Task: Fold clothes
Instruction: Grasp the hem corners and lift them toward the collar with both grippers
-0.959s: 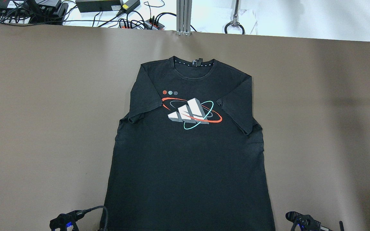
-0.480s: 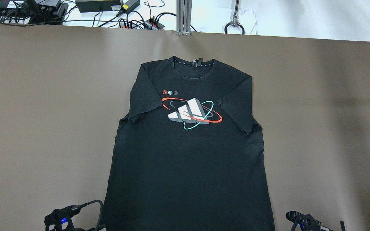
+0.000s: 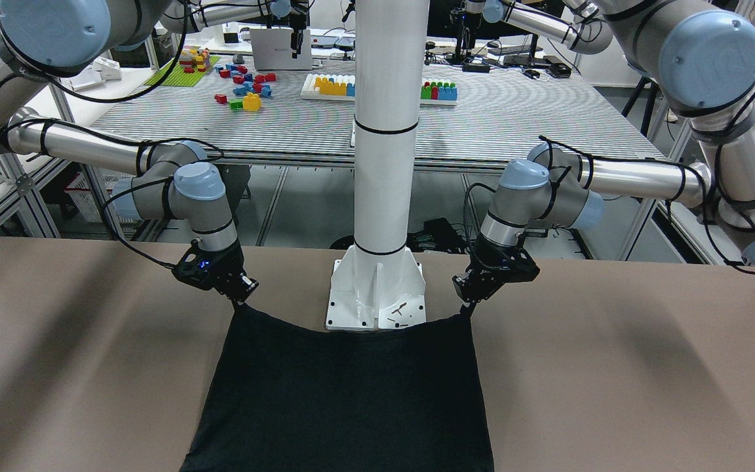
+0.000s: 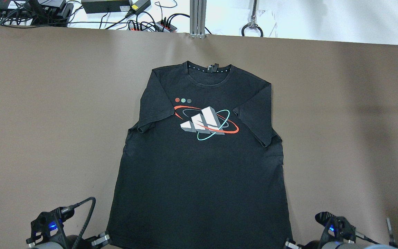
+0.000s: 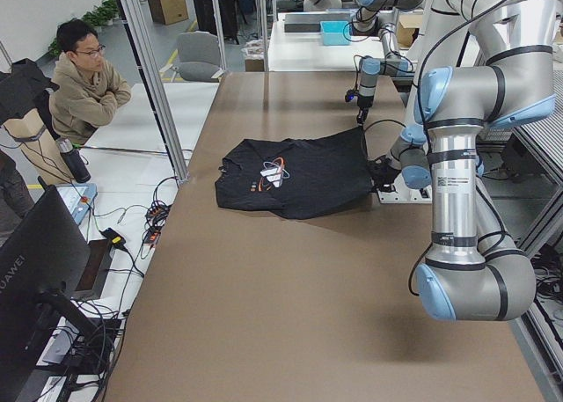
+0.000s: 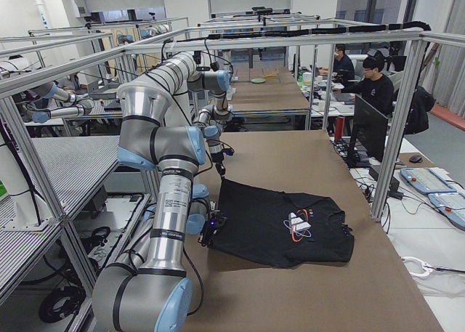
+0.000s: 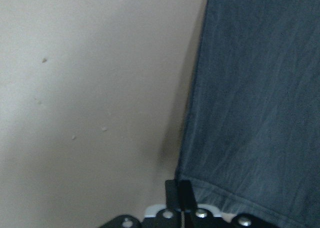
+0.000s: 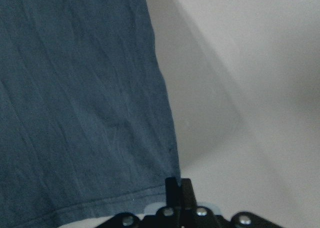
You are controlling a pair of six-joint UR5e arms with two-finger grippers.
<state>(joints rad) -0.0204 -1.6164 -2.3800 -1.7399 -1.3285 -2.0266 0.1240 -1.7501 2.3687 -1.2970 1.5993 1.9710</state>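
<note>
Brown table [image 4: 47, 103], black T-shirt [image 4: 199, 173], left tool [image 3: 466, 311], right tool [image 3: 244, 300] each pinching half-hidden hem corners

I see the brown table [image 4: 40, 121] carrying one black T-shirt [image 4: 202, 180], spread face up mid-table, collar at 12 o'clock, hem at 6 o'clock; white pillar base [image 3: 376, 298] just beside the hem.

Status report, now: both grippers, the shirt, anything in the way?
Left gripper shut on near hem corner; right gripper likewise. T-shirt flat, print up, near hem lifted at both corners. White pillar base just behind the hem.
</note>
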